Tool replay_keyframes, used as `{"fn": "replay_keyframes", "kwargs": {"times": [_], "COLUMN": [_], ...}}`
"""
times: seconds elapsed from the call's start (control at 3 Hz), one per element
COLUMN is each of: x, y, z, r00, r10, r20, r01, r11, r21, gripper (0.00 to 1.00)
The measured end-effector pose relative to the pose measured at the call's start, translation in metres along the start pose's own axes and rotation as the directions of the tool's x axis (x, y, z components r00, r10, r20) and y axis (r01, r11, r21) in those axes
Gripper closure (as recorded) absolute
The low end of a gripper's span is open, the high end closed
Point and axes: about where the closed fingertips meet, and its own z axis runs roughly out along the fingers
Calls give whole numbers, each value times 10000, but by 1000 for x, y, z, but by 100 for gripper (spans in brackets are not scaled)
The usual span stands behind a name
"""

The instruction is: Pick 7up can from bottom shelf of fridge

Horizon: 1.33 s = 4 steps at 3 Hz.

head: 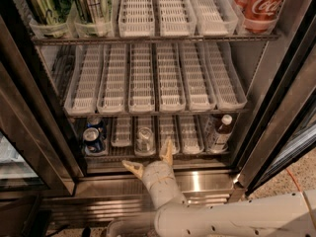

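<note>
The fridge (pixel 276 112) stands open with its wire racks in view. On the bottom shelf (pixel 190 135) the 7up can (pixel 144 137) stands upright in a white lane tray, its silver top showing. My gripper (pixel 150 161) is just below and in front of the can, at the shelf's front edge. It is open, with one fingertip (pixel 167 149) right of the can and the other (pixel 131 166) lower on the left. It holds nothing.
Two blue cans (pixel 93 134) stand left of the 7up can. A white-capped brown bottle (pixel 221 131) stands at the right. Green cans (pixel 64 4) and a Coca-Cola can (pixel 261 4) sit on the top rack. The steel base panel (pixel 207 181) is below.
</note>
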Motion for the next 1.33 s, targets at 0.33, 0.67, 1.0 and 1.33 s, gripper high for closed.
{"fn": "replay_keyframes", "kwargs": {"times": [0.33,0.67,1.0,1.33], "x": [0,2,5,11], "y": [-1,-3,-3,-2], "z": [8,13,18,23], "r00": [9995,9984,9979,9979], "r10": [171,345,458,499], "r20": [284,445,459,417], "r01": [-175,-355,-469,-510], "r11": [9998,9991,9986,9984], "r21": [134,225,229,259], "gripper": [4,12,14,18]}}
